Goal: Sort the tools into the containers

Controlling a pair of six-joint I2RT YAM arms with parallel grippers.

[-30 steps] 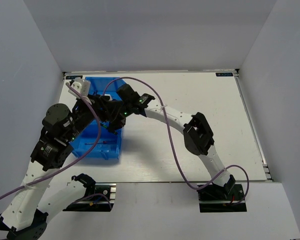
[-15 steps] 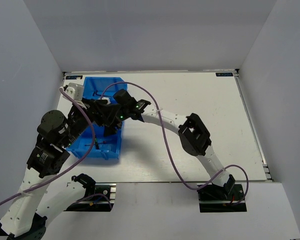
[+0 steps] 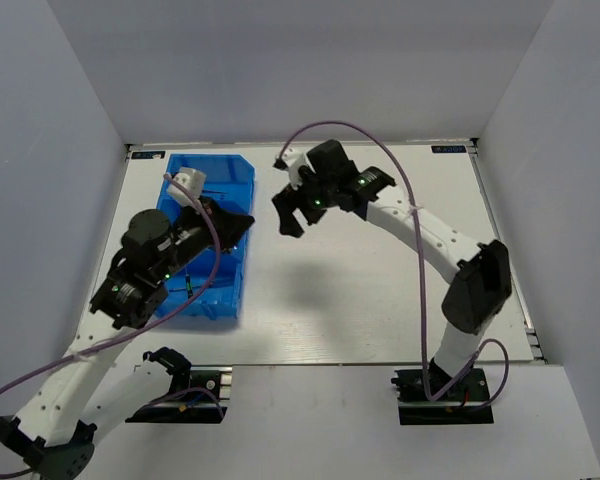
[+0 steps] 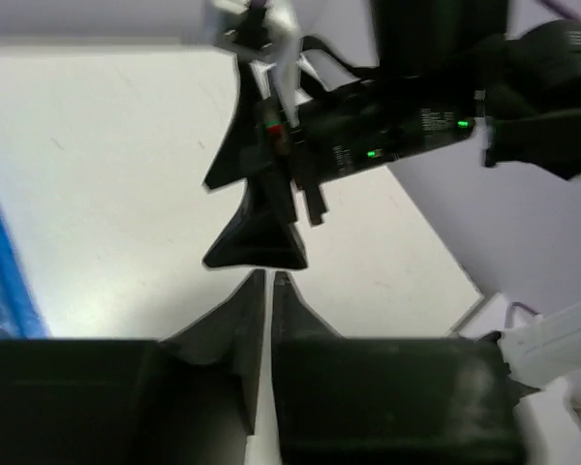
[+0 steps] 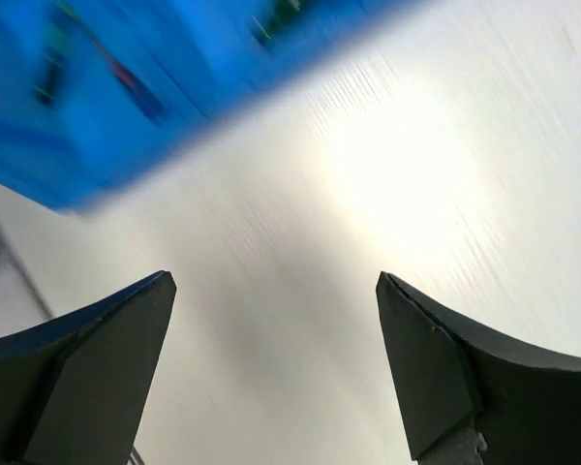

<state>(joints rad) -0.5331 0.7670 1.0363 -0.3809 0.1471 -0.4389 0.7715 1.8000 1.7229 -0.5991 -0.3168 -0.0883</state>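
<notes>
We see the blue bin (image 3: 212, 172) on the left side of the white surface (image 3: 380, 300) in the top view; the left arm (image 3: 140, 270) reaches over it and hides most of its middle. The left tool (image 3: 246, 222) ends at the bin's right edge; its two fingers (image 4: 223, 339) are pressed together, and nothing is between them. The right tool (image 3: 292, 214) hangs in the upper middle of the top view, over bare surface, a little to the right of the bin and not touching it; its fingers (image 5: 87, 368) are spread wide and hold nothing. In the right wrist view all is blurry; the bin fills the upper left of the frame, and small things (image 5: 126, 73) in green and dark colours lie inside it; we cannot tell which ones they are. In the left wrist view the right tool hangs just past the left tool's tips.
</notes>
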